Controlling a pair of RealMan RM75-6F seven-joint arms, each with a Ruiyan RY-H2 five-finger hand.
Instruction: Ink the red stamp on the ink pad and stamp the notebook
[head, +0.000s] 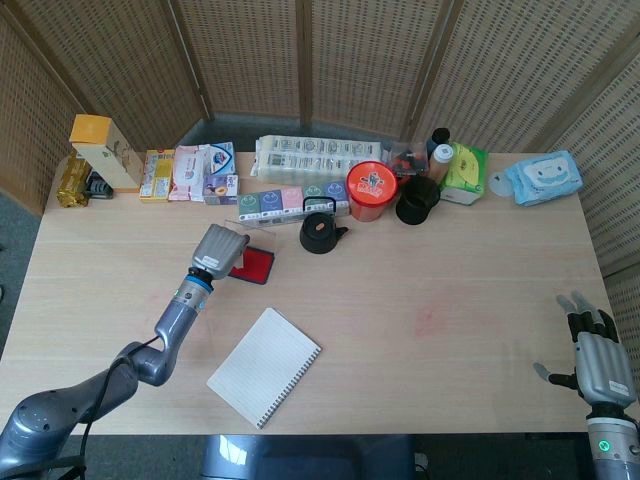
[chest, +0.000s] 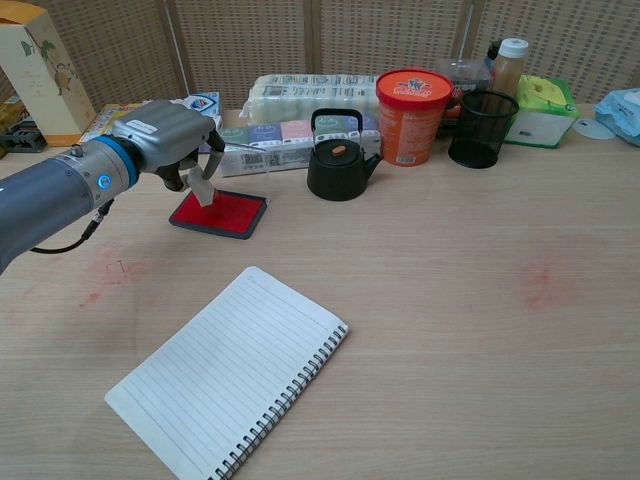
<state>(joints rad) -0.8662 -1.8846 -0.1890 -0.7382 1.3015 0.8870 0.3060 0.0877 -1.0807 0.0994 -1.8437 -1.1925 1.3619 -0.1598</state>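
Surface: pale wood-grain table (chest: 450, 330), matte, with a faint reddish smudge right of centre and small red marks near its left edge in the chest view. Behind it stand woven rattan screen panels (head: 300, 60) in dark frames.

Left hand (chest: 165, 135): grey metallic shell, blue ring at the wrist, over the far-left part of the ink pad (chest: 220, 213). Fingers curled round the stamp (chest: 203, 187), a small pale block (its red face is not discernible here). The stamp's lower end looks at or just above the pad; contact cannot be confirmed. Pad is a flat red rectangle in a dark tray, with a clear lid standing up behind it.

Right hand (head: 598, 360): at the near-right table edge, head view only, fingers spread apart, holding nothing.

Notebook (chest: 225, 375): open, white ruled page, wire spiral along its right edge, lying flat and turned at an angle, nearer the camera than the pad and apart from it.

Back row, left to right: tall cardboard box (chest: 40, 70), flat printed packets (head: 190, 172), a long clear-wrapped pack (chest: 310, 95), a glossy black kettle (chest: 338, 160), a round orange tub (chest: 410, 102), a black mesh cup (chest: 482, 128), a green tissue pack (chest: 540, 105), a blue wipes pack (head: 543, 178).
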